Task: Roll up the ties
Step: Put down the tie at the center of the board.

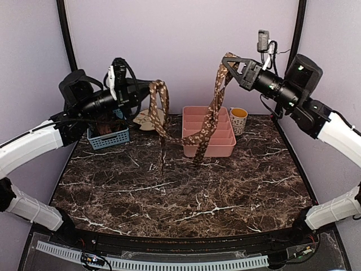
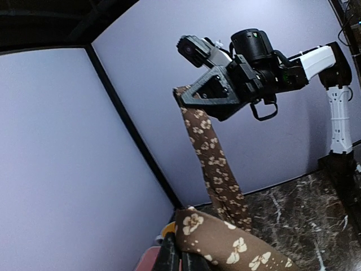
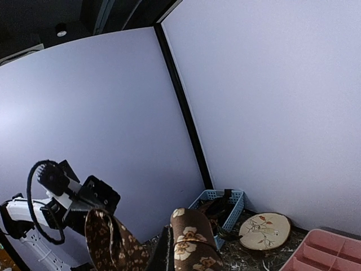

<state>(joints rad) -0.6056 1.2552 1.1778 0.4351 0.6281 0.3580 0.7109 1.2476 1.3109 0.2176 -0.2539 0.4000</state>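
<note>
1. Top camera: your left gripper (image 1: 153, 89) is pinched fully closed on a fold of the tie (image 1: 211, 118), held high over the back left of the table (image 1: 186, 197). Your right gripper (image 1: 230, 61) is also clamped tight on the tie, higher up at the back right.
2. The tie is a long, narrow band of soft brown cloth printed with tan blossoms. It sags in a deep curve between the two grippers. Two tails drop towards the dark, white-veined marble top and appear to reach it just in front of the pink tray (image 1: 217, 151).
3. The pink tray is a rectangle of smooth plastic split by ribs into compartments. A white cup (image 1: 239, 119) with a yellow inside stands just to its right. A round wooden slice (image 1: 145, 119) and a blue lattice basket (image 1: 110, 141) sit to its left.
4. Left wrist camera: your own black fingers show at the bottom edge, closed with the tie draped across them. Opposite, the right gripper's angular black jaw frame nips the tie at its tip, and the band hangs down from it, slightly twisted.
5. Right wrist camera: the tie folds over your closed fingers at the bottom. The left gripper at lower left holds a rounded loop of the same cloth. The basket, the wooden slice painted with flowers and a corner of the tray lie along the pale wall.
</note>
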